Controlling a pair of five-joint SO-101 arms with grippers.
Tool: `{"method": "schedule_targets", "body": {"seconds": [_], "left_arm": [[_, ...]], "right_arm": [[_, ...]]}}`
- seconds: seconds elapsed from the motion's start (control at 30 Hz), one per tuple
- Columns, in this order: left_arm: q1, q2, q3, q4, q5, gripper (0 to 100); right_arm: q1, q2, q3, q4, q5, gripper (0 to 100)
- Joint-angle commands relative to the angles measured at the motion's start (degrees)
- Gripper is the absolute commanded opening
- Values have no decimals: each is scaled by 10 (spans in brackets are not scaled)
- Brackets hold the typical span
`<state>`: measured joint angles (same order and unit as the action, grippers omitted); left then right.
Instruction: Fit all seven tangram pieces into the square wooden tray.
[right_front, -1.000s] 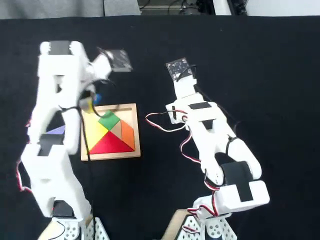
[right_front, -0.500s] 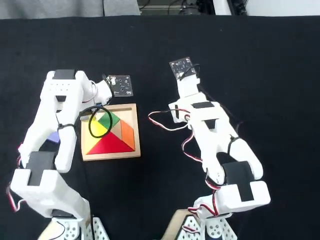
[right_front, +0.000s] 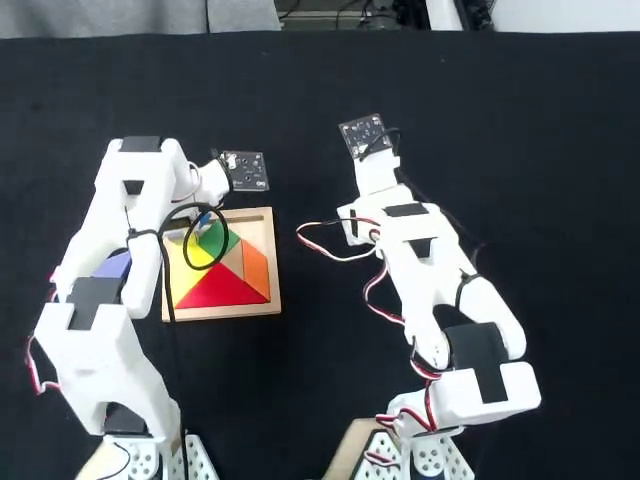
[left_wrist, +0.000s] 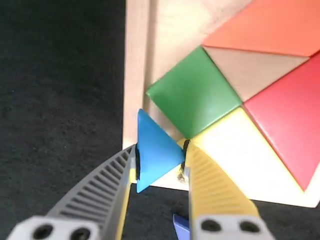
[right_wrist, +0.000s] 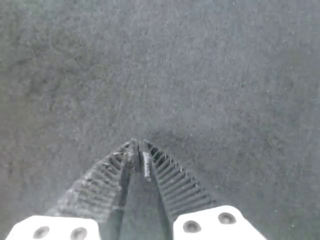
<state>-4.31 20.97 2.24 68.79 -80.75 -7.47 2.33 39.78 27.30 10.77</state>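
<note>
Blue triangle (left_wrist: 156, 154) sat clamped in the left gripper (left_wrist: 160, 150), hanging over the rim of the wooden tray (left_wrist: 137, 60) beside the green square (left_wrist: 192, 95). Bare tray floor lay just inward. The right gripper (right_wrist: 138, 150), closed and empty, stood well apart.

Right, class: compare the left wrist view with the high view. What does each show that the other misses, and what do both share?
Left wrist view: the grip up close. The left gripper has its fingers shut on the blue triangle, held over the tray at its rim, beside the green square.
High view: the left arm reaching over the tray, and the right arm away from it over the black table.
Both: the tray, green square, yellow triangle, red triangle and orange piece.
</note>
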Motion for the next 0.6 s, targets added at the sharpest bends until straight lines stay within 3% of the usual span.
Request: {"method": "schedule_targets", "body": {"seconds": [0.0, 0.17, 0.33, 0.57], "left_arm": [[1, -5, -29, -4, 3, 118], [2, -2, -30, -2, 4, 134], [2, -6, -31, -3, 52, 211], [2, -3, -48, -2, 55, 217]], "right_arm": [[8, -5, -42, 4, -1, 11], [8, -5, -42, 4, -1, 11], [7, -5, -42, 4, -1, 11], [7, -5, -42, 4, -1, 11]]}}
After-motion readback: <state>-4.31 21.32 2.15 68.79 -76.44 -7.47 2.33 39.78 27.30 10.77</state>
